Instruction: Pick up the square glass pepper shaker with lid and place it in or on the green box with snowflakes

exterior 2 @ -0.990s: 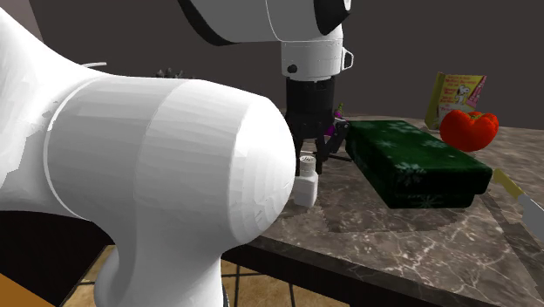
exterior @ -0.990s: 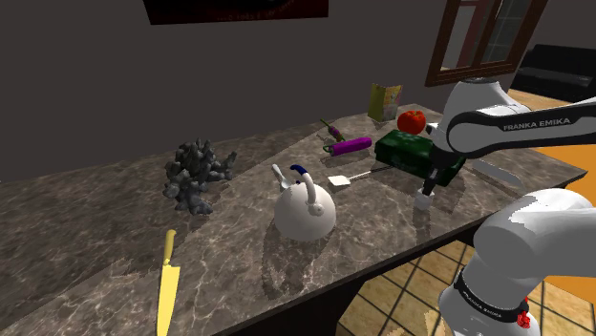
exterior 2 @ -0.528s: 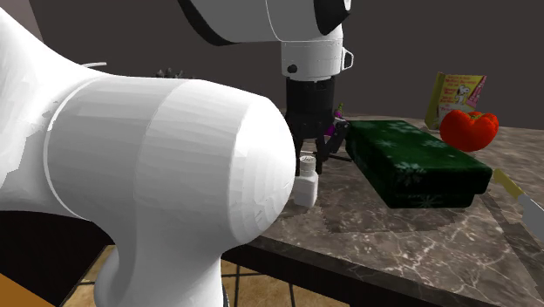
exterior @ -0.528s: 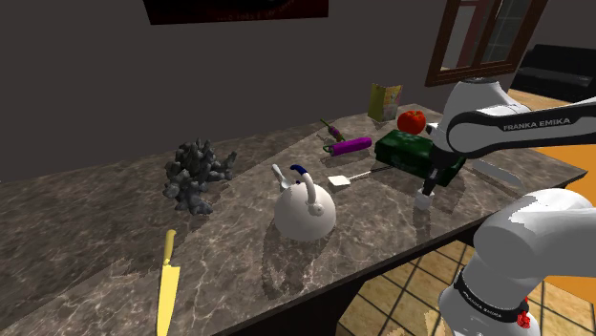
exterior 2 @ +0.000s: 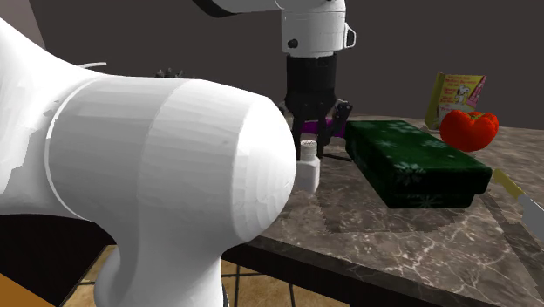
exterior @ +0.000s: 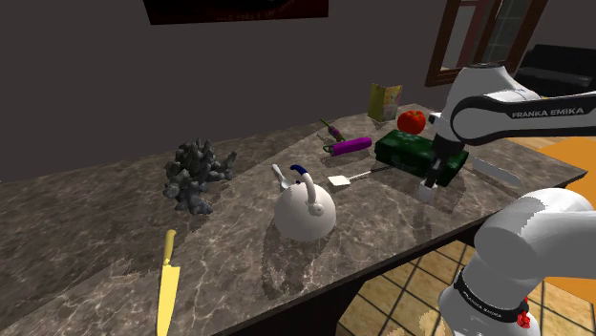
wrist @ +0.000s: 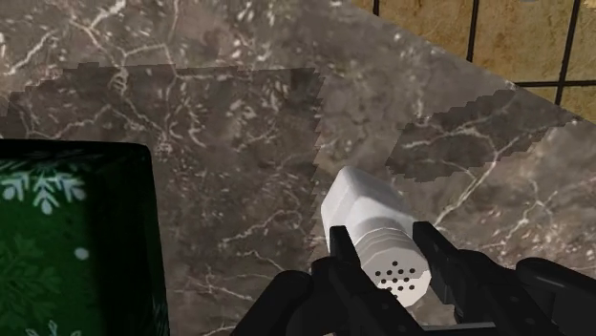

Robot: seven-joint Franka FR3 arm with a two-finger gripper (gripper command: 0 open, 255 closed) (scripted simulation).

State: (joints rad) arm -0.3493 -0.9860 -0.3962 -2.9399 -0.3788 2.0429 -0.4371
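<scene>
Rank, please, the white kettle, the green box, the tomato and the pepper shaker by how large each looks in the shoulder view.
1. White kettle: largest, though it also stands nearer the camera.
2. Green box: partly hidden.
3. Tomato and pepper shaker: the tomato looks larger, so I would rank the shaker last.
</scene>
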